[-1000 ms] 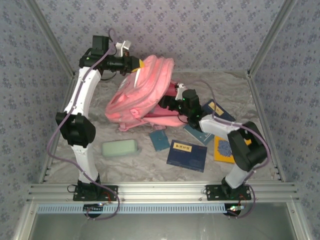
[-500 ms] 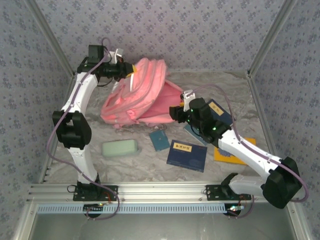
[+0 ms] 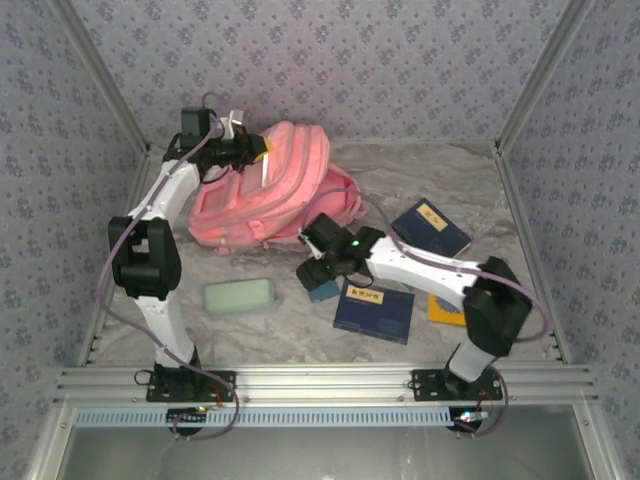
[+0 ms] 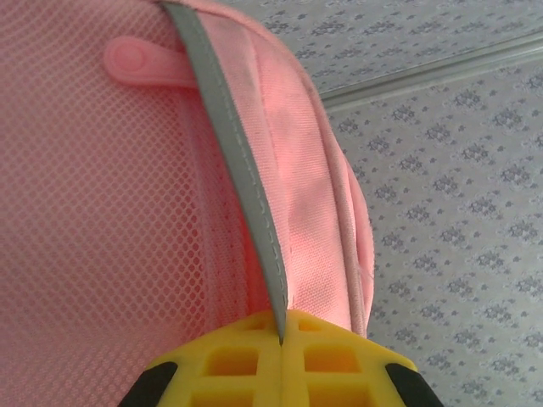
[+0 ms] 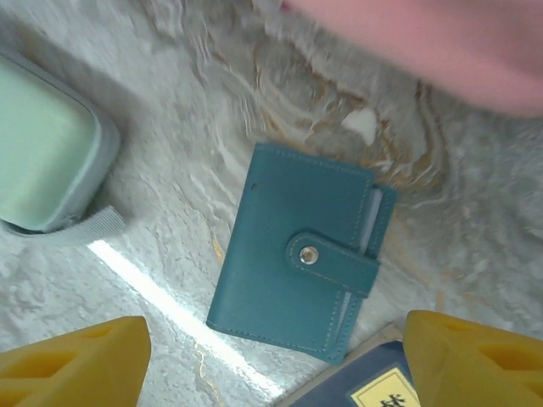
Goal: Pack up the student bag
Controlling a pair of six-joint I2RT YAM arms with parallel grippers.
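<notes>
The right pincer (image 3: 318,264) is swinging away from the backpack (image 3: 285,195) and is now hanging wide open over the teal wallet (image 5: 297,263) on the desk (image 5: 170,212), leaving the navy book (image 3: 430,228) uncovered. The left pincer (image 3: 258,150), clamped on the backpack's grey trim, is dragging the backpack leftward.

A teal wallet (image 5: 301,263), closed by a snap tab, is seen lying flat on the bench's crumpled grey covering (image 3: 280,340), with a mint-green case (image 3: 240,296) set well to its left. A navy book with a yellow label (image 3: 374,310) is laid just beside the wallet's right corner, and a yellow book (image 3: 445,310) is placed at that book's right. A second navy book (image 3: 430,228) is set farther back, apart from the others.
</notes>
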